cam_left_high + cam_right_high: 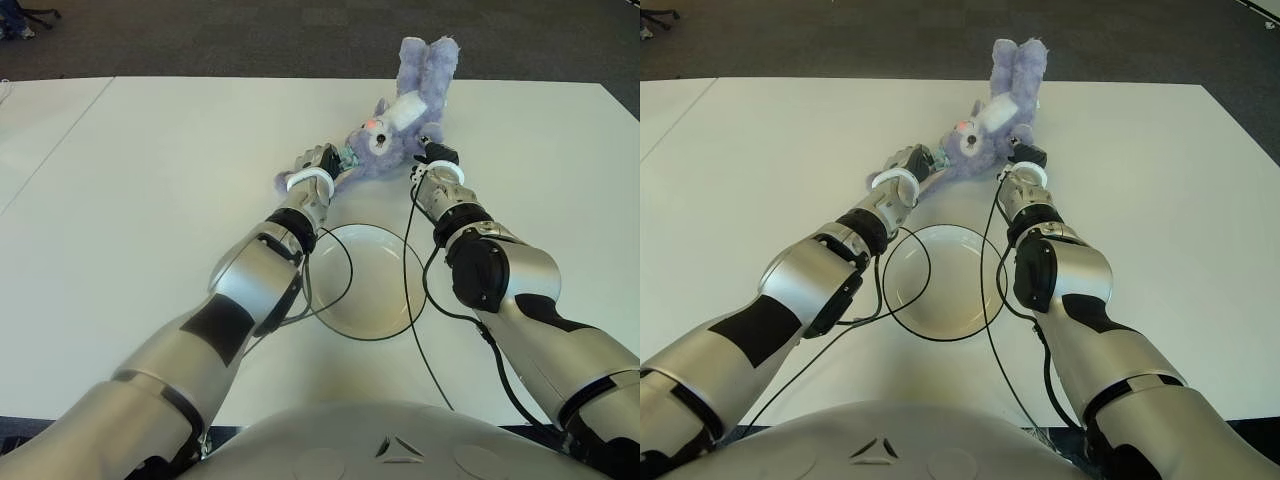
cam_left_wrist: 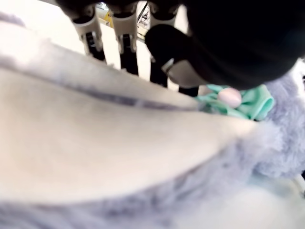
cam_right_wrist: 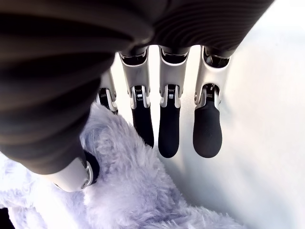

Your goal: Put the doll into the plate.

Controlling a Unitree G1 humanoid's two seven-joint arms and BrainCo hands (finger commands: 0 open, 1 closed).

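- The white table [image 1: 130, 200] is carrying everything, with dark carpet showing beyond its far edge.
- The plate [image 1: 372, 300], round and white, is sitting on the table between the two forearms, close to the robot, with thin black cables lying across its rim.
- The doll [image 1: 400, 125] is lying on the table just beyond the plate, not in it: a fluffy lavender plush with long limbs or ears stretching away toward the far edge, a white belly patch, a pink spot on its face and a mint-green bow.
- The left hand [image 1: 325, 165] is pressing against the doll's near left side; its wrist view is showing the fingers [image 2: 128, 47] extended past a pale, fur-edged flap, and whether they are truly closing on it is hard to tell.
- The right hand [image 1: 1025, 165] is touching the doll's right side, its fingers [image 3: 169, 129] stretched out straight over the fur and seemingly holding it.
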